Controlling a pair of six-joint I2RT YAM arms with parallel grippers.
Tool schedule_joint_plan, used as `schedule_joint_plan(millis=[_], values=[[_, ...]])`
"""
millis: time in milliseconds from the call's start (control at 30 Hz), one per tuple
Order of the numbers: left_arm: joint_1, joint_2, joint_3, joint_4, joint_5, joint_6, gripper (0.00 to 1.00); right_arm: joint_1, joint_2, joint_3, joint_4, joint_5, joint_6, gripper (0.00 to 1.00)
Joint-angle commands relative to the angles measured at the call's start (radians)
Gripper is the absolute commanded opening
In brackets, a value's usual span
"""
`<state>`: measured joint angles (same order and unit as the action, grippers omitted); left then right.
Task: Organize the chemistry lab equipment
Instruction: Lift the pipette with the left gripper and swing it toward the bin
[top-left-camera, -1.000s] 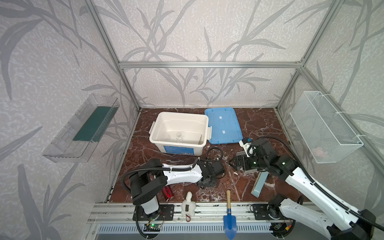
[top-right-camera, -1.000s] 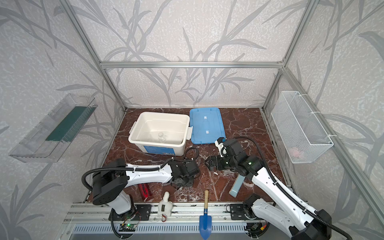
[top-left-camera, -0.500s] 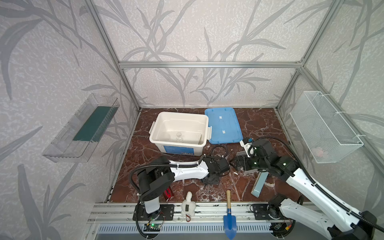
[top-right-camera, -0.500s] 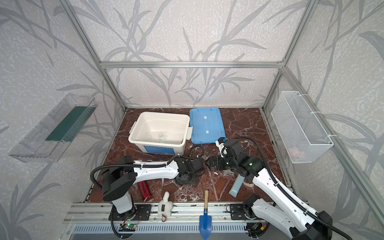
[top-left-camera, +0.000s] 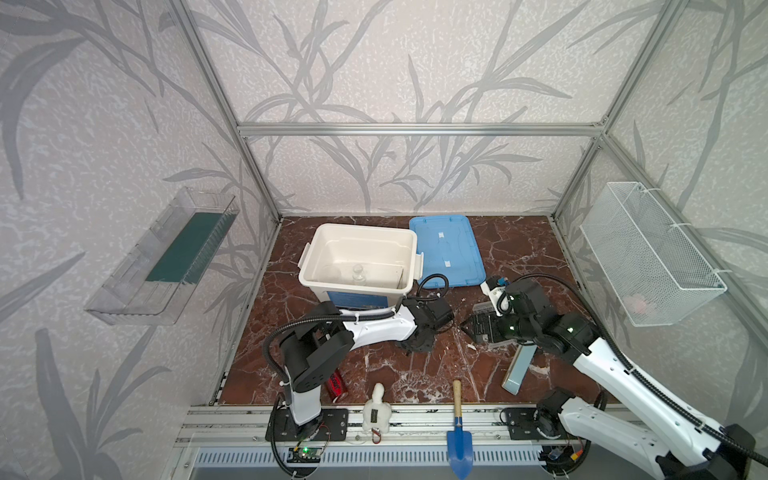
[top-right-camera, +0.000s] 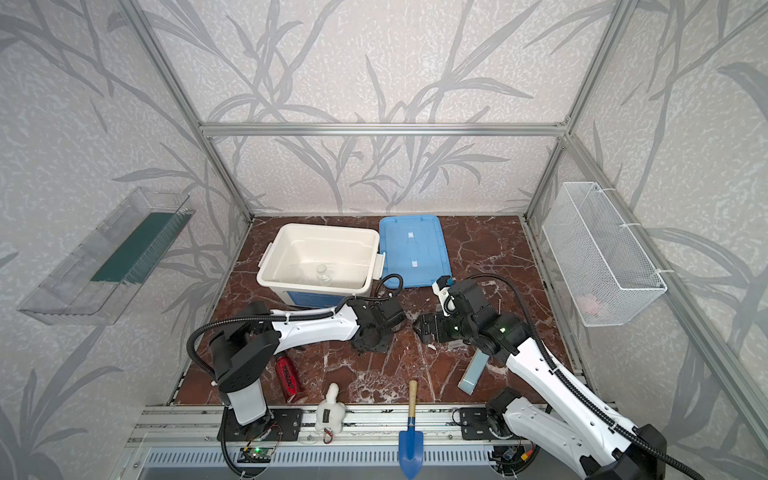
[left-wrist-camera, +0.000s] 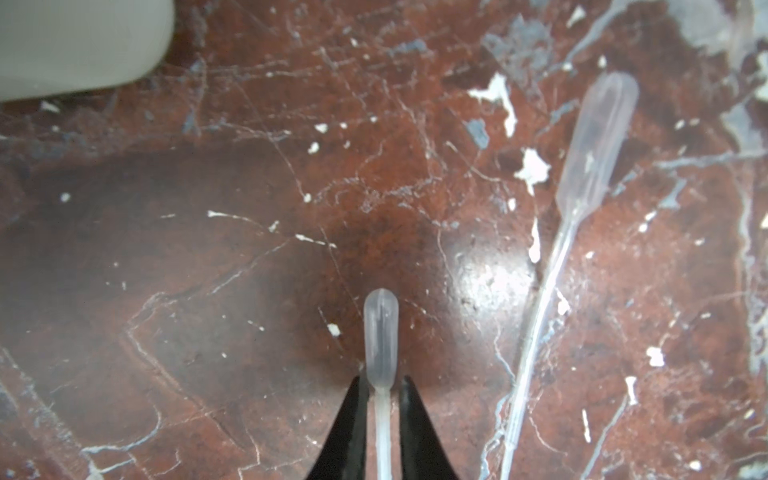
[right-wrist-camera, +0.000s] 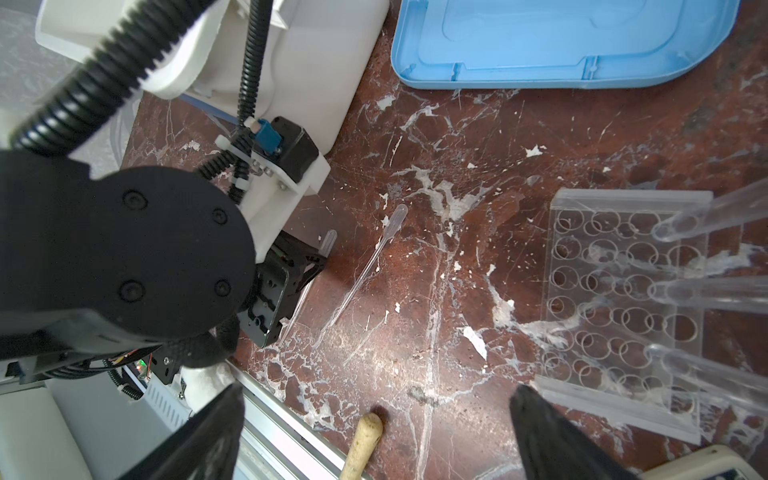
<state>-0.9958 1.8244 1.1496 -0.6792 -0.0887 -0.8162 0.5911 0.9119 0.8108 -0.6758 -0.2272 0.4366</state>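
The left claw (left-wrist-camera: 383, 384) sits low over the marble table (left-wrist-camera: 208, 249). Its two black tips are nearly together on either side of the thin stem of a clear pipette (left-wrist-camera: 380, 332), whose bulb pokes out ahead of them. There looks to be a sliver of gap on each side, so I can't tell whether they truly pinch it. A second pipette (left-wrist-camera: 582, 187) lies flat on the table just beside it. The right claw (right-wrist-camera: 378, 388) hangs with its tips wide apart, holding nothing, near the clear tube rack (right-wrist-camera: 602, 291), which has long clear tubes (right-wrist-camera: 715, 291) across it. In a top view the small glass bottle (top-left-camera: 358, 274) sits inside the white bin (top-left-camera: 361, 227), next to the blue lid (top-left-camera: 446, 249).
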Motion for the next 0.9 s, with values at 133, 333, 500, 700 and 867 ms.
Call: schedule_joint_plan(millis=[133,333,500,700,867], values=[[-0.034,-0.034,-0.031,-0.080,-0.056,0.002,0.23,0.001,0.011,0.024,-0.015,0.015,-0.029,0.98],[-0.071,-0.019,-0.031,-0.093,-0.062,-0.007,0.16,0.001,0.021,0.024,-0.002,0.014,-0.027,0.98],[-0.071,-0.001,-0.011,-0.098,-0.060,0.006,0.04,0.001,0.018,0.024,-0.001,0.014,-0.027,0.97],[-0.073,-0.131,-0.011,-0.085,-0.077,0.047,0.00,0.001,0.012,0.034,-0.006,0.026,-0.039,0.97],[-0.070,-0.286,0.044,-0.155,-0.130,0.144,0.00,0.001,0.010,0.045,0.011,0.026,-0.039,0.97]])
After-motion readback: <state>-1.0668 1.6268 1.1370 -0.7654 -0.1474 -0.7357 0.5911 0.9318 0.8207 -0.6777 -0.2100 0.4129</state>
